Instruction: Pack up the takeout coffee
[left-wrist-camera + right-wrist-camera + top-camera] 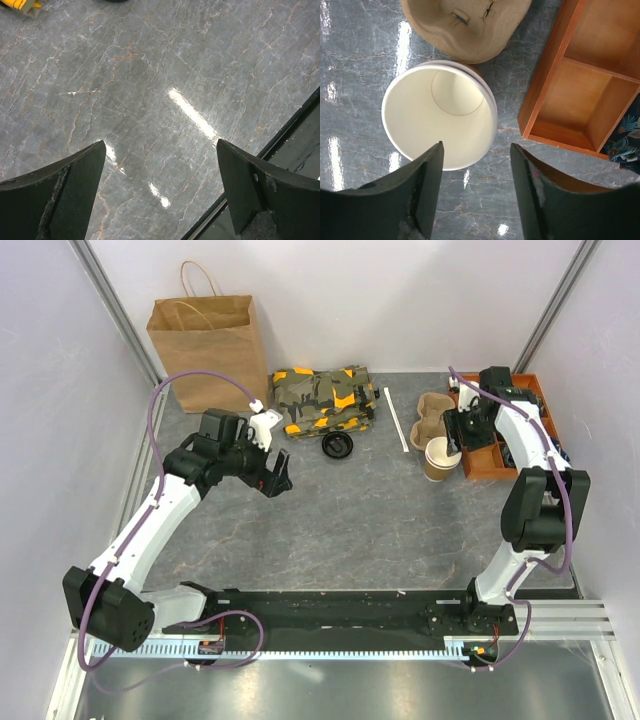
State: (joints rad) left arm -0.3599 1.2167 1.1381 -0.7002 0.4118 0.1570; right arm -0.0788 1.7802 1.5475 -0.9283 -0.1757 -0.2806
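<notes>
**Two grippers open, neither holding anything**

Both arms hang over the grey marble table (400, 530). The left gripper (160, 145) has its jaws parted over bare stone; the right gripper (476, 147) is partly open and closing, gripping nothing.

The paper bag (208, 345) stands upright, well beyond the left gripper and off to its left. A camouflage bundle (322, 400) lies beyond that gripper, to its right. The wooden tray (580, 85) with its open compartments sits just to the right of the right gripper. The pulp carrier (465, 25) lies straight ahead of the right gripper, just beside the lidless cup (440, 115). That cup stands upright (cream inside showing) under and slightly left of the same gripper.

The takeout coffee's round black lid (337, 445) lies apart from its cup, near the left gripper, ahead and to its right. No cup sits beneath it. A white straw (396, 420) lies between the bundle and the carrier.
</notes>
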